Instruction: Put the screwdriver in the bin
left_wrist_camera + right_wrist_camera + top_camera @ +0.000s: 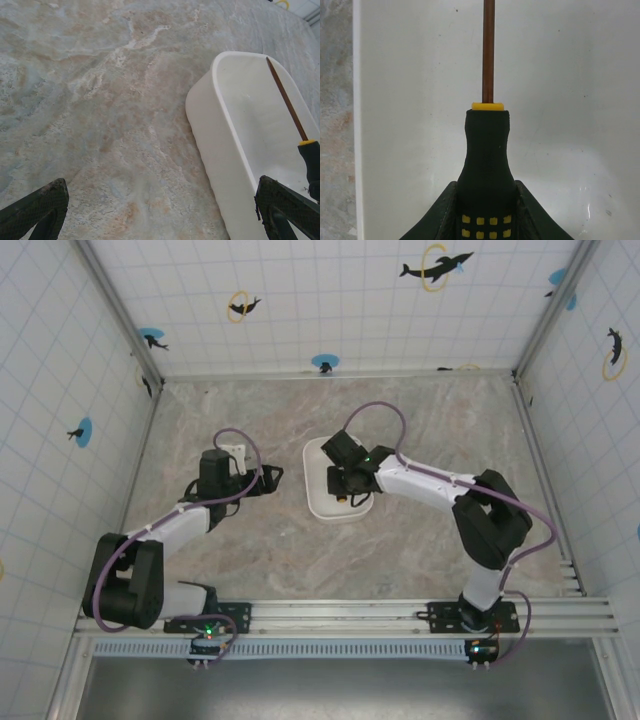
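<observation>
A: Biggest first: marbled table (420, 560). On it?

B: White bin (318, 506), about mid-table, long side running away from the arm bases.

A: Left of the bin?

B: Left gripper (272, 478), just beside the bin's left wall. Not touching it. From its own wrist, left gripper (160, 200) spread wide, gripping nothing, bare table under it, bin wall (210, 135) off to one side.

A: Over the bin?

B: Right gripper (345, 480), above the bin's middle. Clamped tight on the screwdriver (486, 150), one finger pressed to each side of the black handle, low down by the small yellow squares.

A: And the screwdriver's place?

B: Within the bin's outline, above its white floor. Thin brown shaft straight out from a yellow collar, running lengthwise along the bin. Same screwdriver (285, 97) from the left wrist: shaft slanting across the bin's inside, tip close to the far rim. Resting on the bin or held just clear of it, cannot tell.
</observation>
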You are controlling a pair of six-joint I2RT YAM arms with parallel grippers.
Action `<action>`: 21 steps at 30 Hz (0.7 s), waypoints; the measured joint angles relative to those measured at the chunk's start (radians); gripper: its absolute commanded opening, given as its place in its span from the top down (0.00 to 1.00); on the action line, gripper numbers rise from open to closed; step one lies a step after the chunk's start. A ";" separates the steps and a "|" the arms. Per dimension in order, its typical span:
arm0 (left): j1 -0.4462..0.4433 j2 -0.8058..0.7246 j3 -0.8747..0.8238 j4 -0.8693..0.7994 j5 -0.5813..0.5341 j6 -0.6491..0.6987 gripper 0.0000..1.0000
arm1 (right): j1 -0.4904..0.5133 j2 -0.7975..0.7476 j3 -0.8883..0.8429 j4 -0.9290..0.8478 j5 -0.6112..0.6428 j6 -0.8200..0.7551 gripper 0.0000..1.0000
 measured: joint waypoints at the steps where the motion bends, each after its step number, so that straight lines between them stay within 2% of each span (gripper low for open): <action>1: 0.000 0.000 0.000 0.000 -0.002 0.002 0.02 | 0.000 0.010 0.005 -0.003 0.000 0.000 1.00; 11: 0.000 0.010 0.000 -0.001 -0.007 0.018 0.02 | 0.000 0.078 0.016 -0.039 0.006 0.003 1.00; 21: -0.005 0.010 0.000 -0.008 -0.013 0.018 0.02 | 0.003 0.129 0.021 -0.043 0.027 0.003 0.94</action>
